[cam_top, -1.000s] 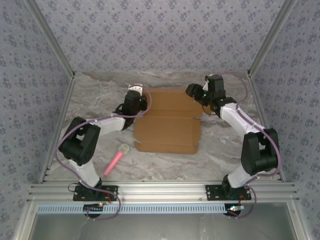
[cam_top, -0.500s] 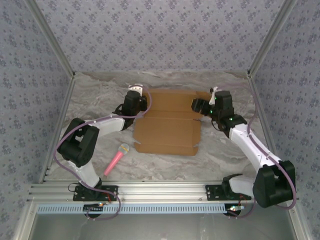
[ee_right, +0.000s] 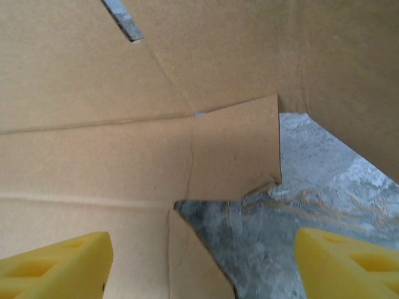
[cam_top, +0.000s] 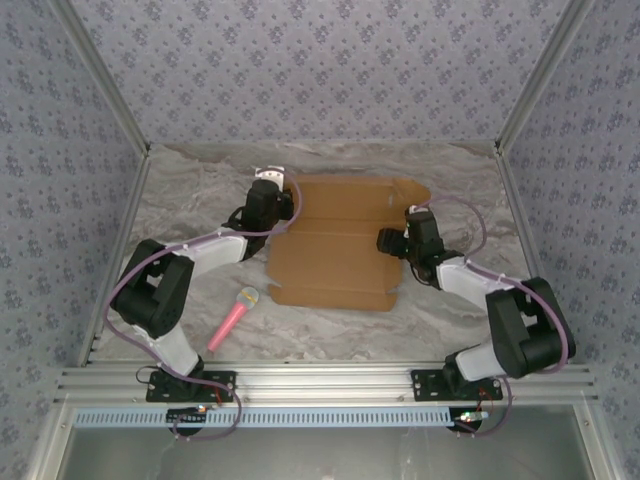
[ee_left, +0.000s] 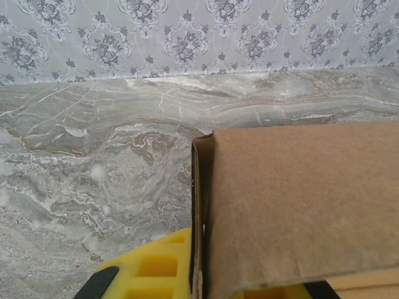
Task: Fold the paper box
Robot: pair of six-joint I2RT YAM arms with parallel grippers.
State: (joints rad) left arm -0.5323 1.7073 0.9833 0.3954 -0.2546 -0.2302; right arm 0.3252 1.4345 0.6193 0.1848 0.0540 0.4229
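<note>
**Paper box** (cam_top: 335,245) — brown die-cut sheet, creased, lying mostly flat on the desk (cam_top: 200,190) between the two grippers. It is not yet formed into a box.

**Left gripper** (cam_top: 283,207)
- Sits at the sheet's far-left edge.
- Wrist view (ee_left: 206,274): jaws closed on the cardboard.
- One yellow finger (ee_left: 153,268) is on the outer side of an upright flap edge. The other shows only as a sliver under the panel on the inner side.
- From the jaws, the brown panel (ee_left: 299,205) runs ahead and to the right.
- Bare marble lies ahead and to the left of the jaws, up to the patterned wall (ee_left: 187,37).

**Right gripper** (cam_top: 386,240)
- Sits at the sheet's right edge, about halfway along it, pointing in over the cardboard.
- Wrist view (ee_right: 204,240): jaws wide open and holding nothing, with the yellow fingers (ee_right: 56,261) at the two lower corners.
- Cardboard spans the space ahead of the left-hand finger and straight ahead.
- A small tab (ee_right: 234,149) sits directly ahead, midway between the jaws.
- A wedge of bare marble shows ahead of the right-hand finger.
- Cannot tell whether either finger touches the sheet.

**Other**
- Pink microphone (cam_top: 233,318) lies on the desk, nearer the arm bases than the left jaws. It is close to the sheet's near-left corner, not touching it.
</note>
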